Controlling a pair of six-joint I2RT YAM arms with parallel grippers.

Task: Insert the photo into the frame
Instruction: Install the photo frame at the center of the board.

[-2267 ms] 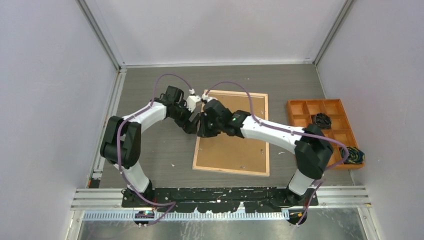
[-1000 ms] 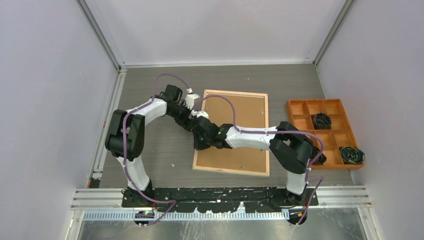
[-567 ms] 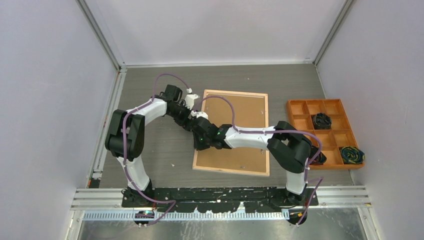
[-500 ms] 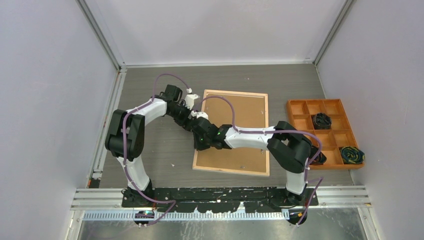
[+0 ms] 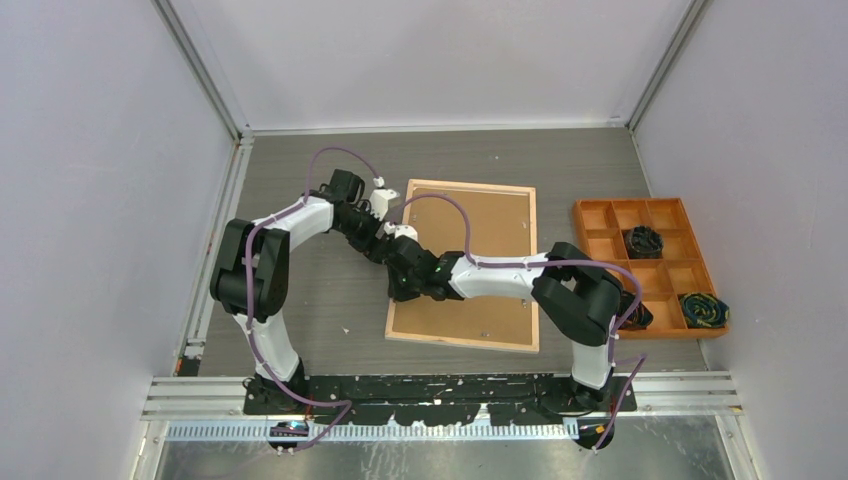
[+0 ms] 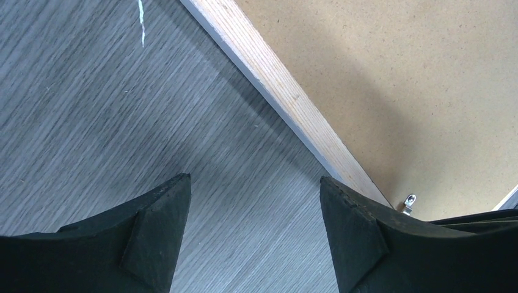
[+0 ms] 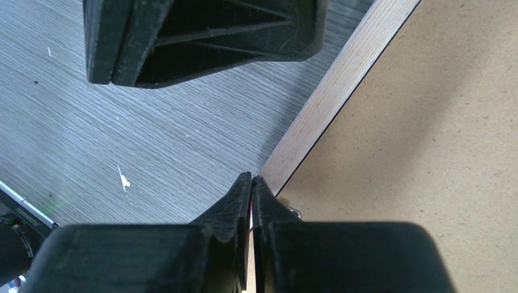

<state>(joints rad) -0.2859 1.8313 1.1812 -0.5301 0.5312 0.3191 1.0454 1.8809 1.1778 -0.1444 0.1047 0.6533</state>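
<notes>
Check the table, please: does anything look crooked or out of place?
The frame lies back up, slightly turned against the table edges. A few white scraps lie on the table near it. Nothing looks broken.

Table: grey wood-grain top, a few white flecks on it
Backing board: plain brown fibreboard, lying flat at mid-table; small metal tab at its left edge
Compartment tray: orange, at the table's right side, well apart from the board
Tray contents: one dark coiled bundle in a middle compartment; one dark bundle with blue and yellow at the near right corner
Enclosure: pale walls on three sides, aluminium rail along the near edge
</notes>
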